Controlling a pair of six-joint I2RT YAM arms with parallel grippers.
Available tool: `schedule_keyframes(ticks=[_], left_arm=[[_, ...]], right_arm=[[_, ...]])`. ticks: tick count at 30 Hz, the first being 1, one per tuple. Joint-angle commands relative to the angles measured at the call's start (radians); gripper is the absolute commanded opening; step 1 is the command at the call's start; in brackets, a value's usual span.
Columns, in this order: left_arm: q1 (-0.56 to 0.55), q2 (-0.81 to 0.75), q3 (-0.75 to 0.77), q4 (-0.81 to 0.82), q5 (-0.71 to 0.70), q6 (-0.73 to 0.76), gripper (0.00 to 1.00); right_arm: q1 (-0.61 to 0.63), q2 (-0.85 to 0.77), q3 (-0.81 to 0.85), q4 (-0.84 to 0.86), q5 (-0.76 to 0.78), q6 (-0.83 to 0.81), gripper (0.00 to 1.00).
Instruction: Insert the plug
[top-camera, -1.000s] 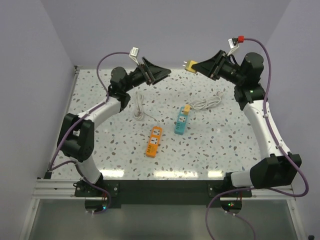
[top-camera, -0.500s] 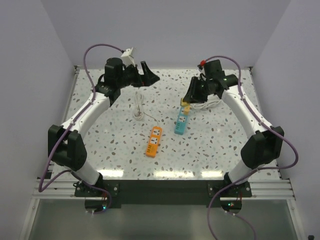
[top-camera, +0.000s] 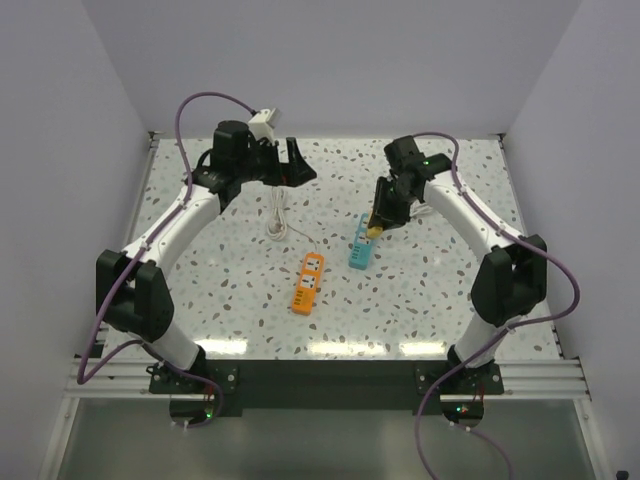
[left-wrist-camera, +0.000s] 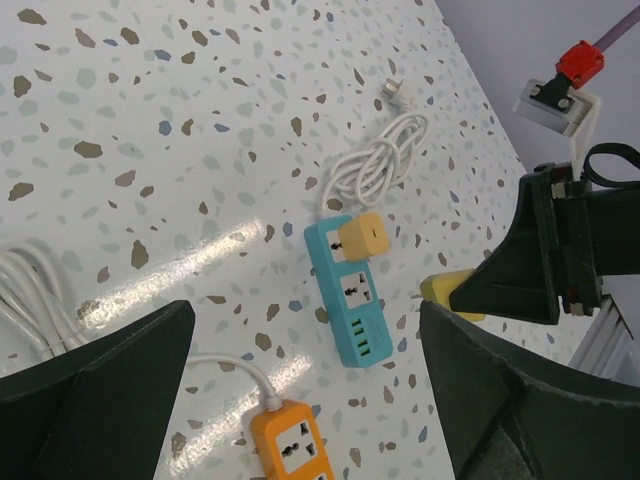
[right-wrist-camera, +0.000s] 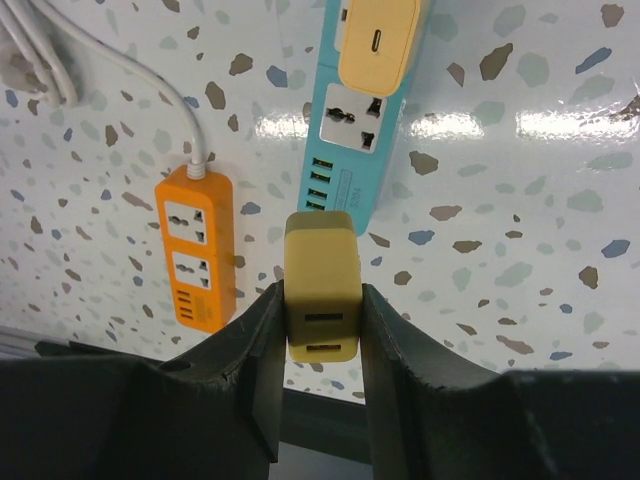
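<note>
Seen from above, the right gripper (top-camera: 381, 220) at centre right pinches the plug (top-camera: 373, 230) by the upper end of the teal power strip (top-camera: 359, 252), while the left gripper (top-camera: 300, 160) hovers at upper left. The left wrist view shows its jaws spread wide and empty. The right wrist view shows the plug clamped at centre frame (another yellow adapter (right-wrist-camera: 378, 40) sits in the strip above).

Since 1 s ago the right gripper (top-camera: 383, 212) carrying the plug (right-wrist-camera: 321, 270) came from high up almost straight down, now just above the blue power strip (top-camera: 360, 252). The left gripper (top-camera: 297, 160) shifted slightly left.
</note>
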Motion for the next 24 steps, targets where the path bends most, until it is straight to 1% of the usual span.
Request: schedule_keyframes(ticks=[1,7,24], left_arm=[[0.001,-0.007,0.004,0.010,0.043,0.035,1.00],[0.004,-0.009,-0.002,0.025,0.068,0.021,1.00],[0.025,0.016,0.004,0.028,0.089,0.012,1.00]], right_arm=[[0.018,0.029,0.013,0.012,0.044,0.037,0.00],[0.026,0.107,0.043,0.015,0.076,0.040,0.00],[0.028,0.212,0.092,0.021,0.131,0.020,0.00]])
